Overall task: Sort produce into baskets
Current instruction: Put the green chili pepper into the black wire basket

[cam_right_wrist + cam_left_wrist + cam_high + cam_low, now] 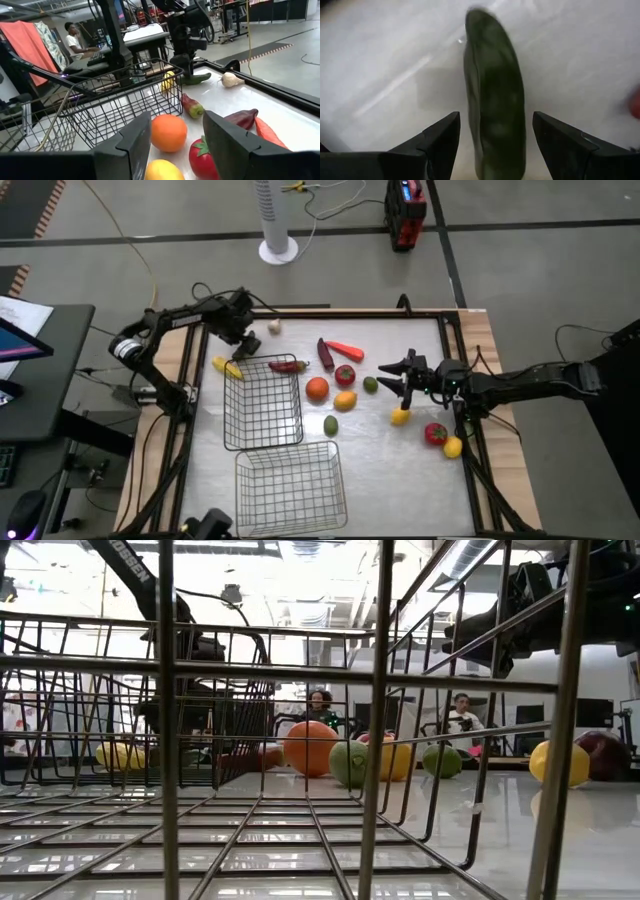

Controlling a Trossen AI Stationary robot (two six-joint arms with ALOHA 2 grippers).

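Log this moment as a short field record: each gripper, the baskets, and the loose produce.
left gripper: open, fingers either side of the cucumber at the table's far left
right gripper: open, holding nothing, above the table near the lime
baskets: two, both empty
produce between the arms: orange, tomato, carrot, eggplant, chilli
sorted so far: nothing

Lab or workshop: concrete floor [530, 270]; seated people [75, 40] at desks; exposed ceiling ducts [470, 555].
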